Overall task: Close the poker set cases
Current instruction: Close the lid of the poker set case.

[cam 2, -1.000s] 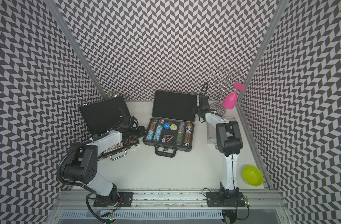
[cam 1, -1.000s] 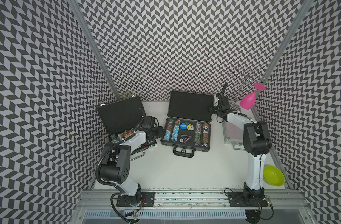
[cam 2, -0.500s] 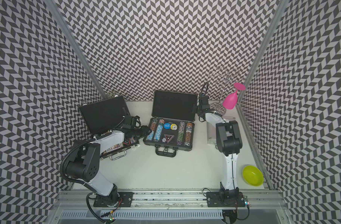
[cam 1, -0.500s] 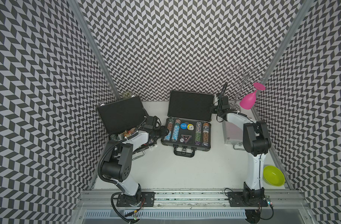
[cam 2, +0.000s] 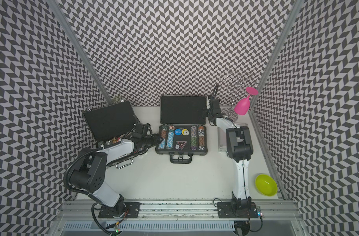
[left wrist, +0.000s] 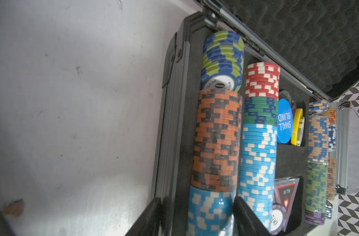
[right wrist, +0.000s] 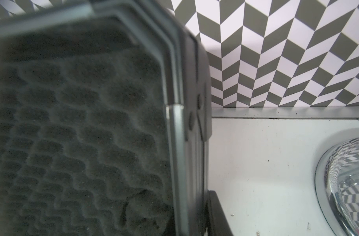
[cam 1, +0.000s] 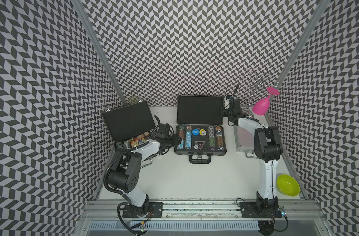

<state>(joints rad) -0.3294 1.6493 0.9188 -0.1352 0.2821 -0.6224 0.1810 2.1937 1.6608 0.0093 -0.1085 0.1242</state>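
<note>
Three poker set cases lie on the white table. The flat black case (cam 1: pixel 129 120) at the left stands open. The ribbed dark grey case (cam 1: pixel 200 143) in the middle is open too, with chips in rows and its lid (cam 1: pixel 200 110) upright. The silver case (cam 1: pixel 244 139) at the right lies closed under my right arm. My left gripper (cam 1: pixel 177 140) (left wrist: pixel 195 220) is open, astride the grey case's left wall and a light blue chip stack (left wrist: pixel 207 212). My right gripper (cam 1: pixel 223 111) (right wrist: pixel 190 222) is shut on the lid's right edge (right wrist: pixel 177 163), one finger (right wrist: pixel 217 216) on its outer face.
A wire glass rack (cam 1: pixel 254 81) with a pink glass (cam 1: pixel 261 106) stands at the back right, its chrome base (right wrist: pixel 348 183) close to my right gripper. A green bowl (cam 1: pixel 288 185) sits at the front right. The patterned walls enclose the table closely.
My left gripper has moved a little right, at the grey case's left wall. My right gripper has closed on the lid's edge.
</note>
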